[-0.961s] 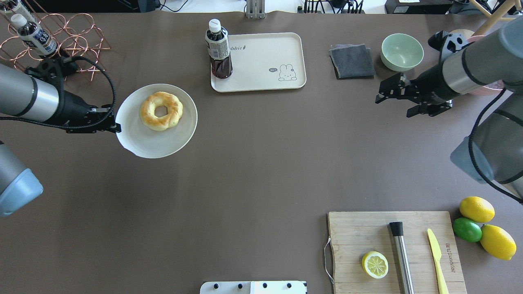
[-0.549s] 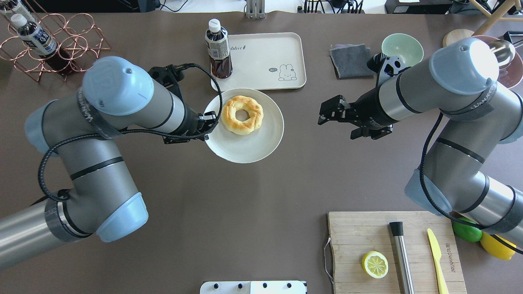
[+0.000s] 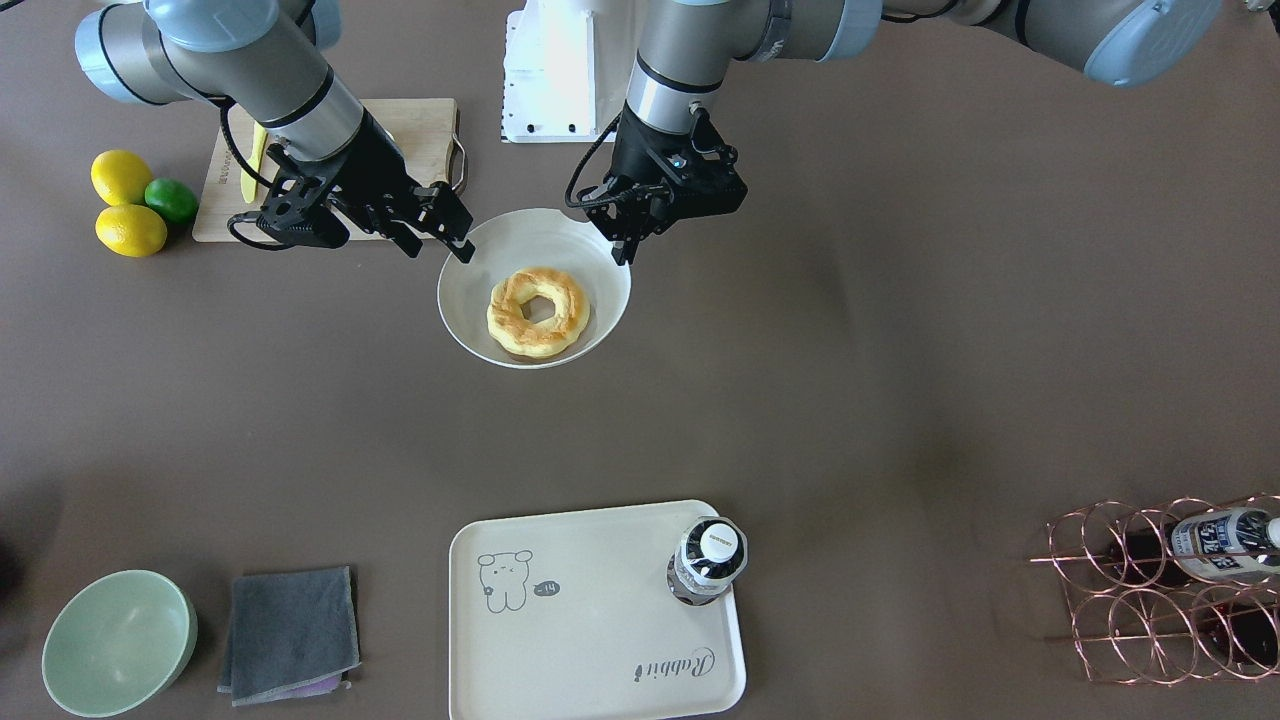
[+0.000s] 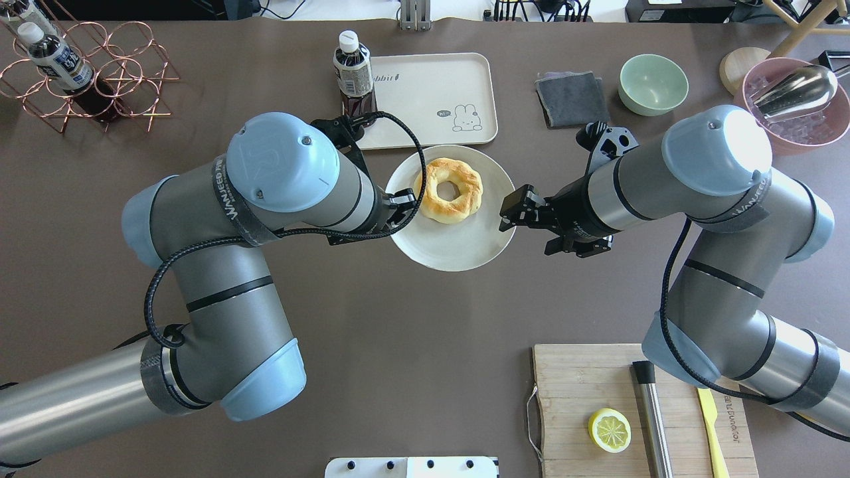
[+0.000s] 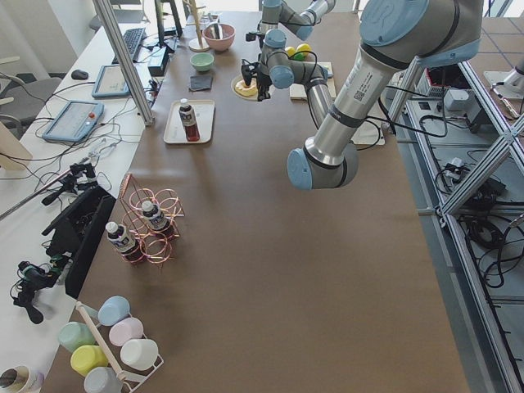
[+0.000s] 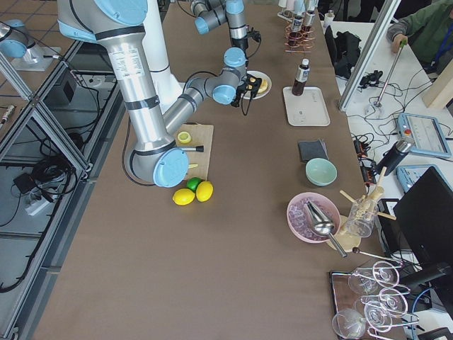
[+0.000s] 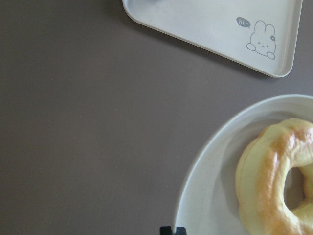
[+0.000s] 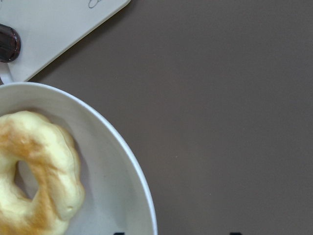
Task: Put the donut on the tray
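The golden donut (image 4: 448, 190) lies on a round white plate (image 4: 458, 245), just in front of the cream tray (image 4: 425, 93). My left gripper (image 4: 404, 200) is shut on the plate's left rim and holds it slightly tilted. My right gripper (image 4: 526, 231) is open at the plate's right rim, which shows between its fingertips in the right wrist view (image 8: 146, 196). I cannot tell if it touches. The front-facing view shows the donut (image 3: 537, 312), plate (image 3: 465, 300), left gripper (image 3: 622, 250), right gripper (image 3: 438, 250) and tray (image 3: 590, 610).
A dark drink bottle (image 4: 352, 76) stands on the tray's left corner. A grey cloth (image 4: 572, 99) and a green bowl (image 4: 653, 83) lie right of the tray. A cutting board (image 4: 578, 392) with a lemon half (image 4: 609, 429) is front right. A copper bottle rack (image 4: 93, 73) is back left.
My left gripper carried the plate with the donut rightward to in front of the tray. My right gripper moved left, still open, up to the plate's right rim.
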